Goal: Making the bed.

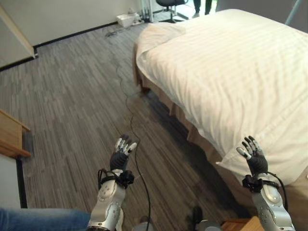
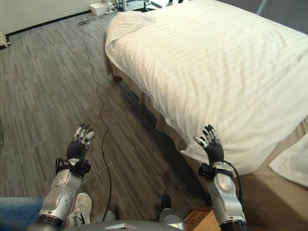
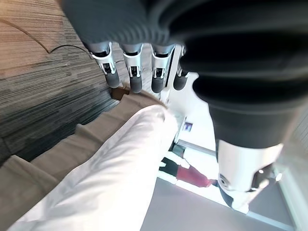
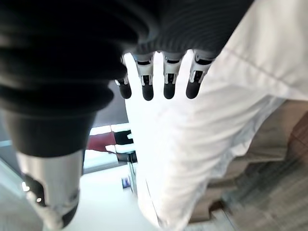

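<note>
A bed with a cream striped duvet (image 1: 231,72) fills the right side of the eye views, its near corner (image 1: 226,163) hanging over the tan bed base (image 1: 211,151). My left hand (image 1: 121,153) is raised over the wood-look floor, well left of the bed, its fingers straight and holding nothing. My right hand (image 1: 253,156) is up beside the duvet's near corner, fingers straight, empty and apart from the cloth. The left wrist view shows its fingers (image 3: 134,72) extended, and the right wrist view shows straight fingers (image 4: 166,79) before the white duvet (image 4: 192,144).
Grey plank floor (image 1: 72,96) spreads left of the bed. A wooden furniture edge (image 1: 12,137) stands at the left, a white box (image 1: 127,19) and an office chair (image 1: 171,6) by the far wall. A person's blue-clad leg (image 1: 38,219) shows at the lower left.
</note>
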